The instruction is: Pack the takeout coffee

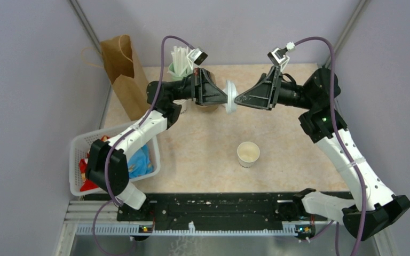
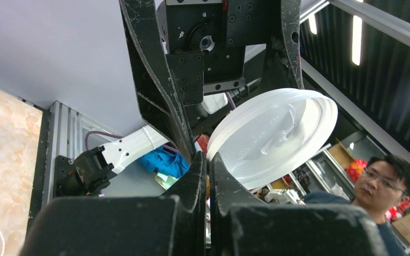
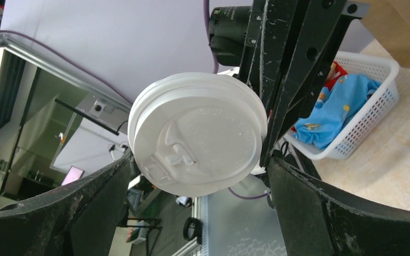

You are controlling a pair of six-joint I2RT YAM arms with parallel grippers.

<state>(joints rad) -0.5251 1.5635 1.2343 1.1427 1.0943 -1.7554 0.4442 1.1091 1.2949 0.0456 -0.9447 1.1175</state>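
Note:
A round white plastic lid hangs on edge in the air over the back of the table, between the two arms. My left gripper is shut on the lid's rim; in the left wrist view the pinched jaws hold the lid by its lower edge. My right gripper faces it, open, and in the right wrist view its fingers stand wide on either side of the lid without touching it. The takeout coffee's paper cup stands upright on the table below, its mouth open.
A brown paper bag stands at the back left. A white basket with snack packets and a blue cloth sits at the left edge. A green holder of white straws is behind the left gripper.

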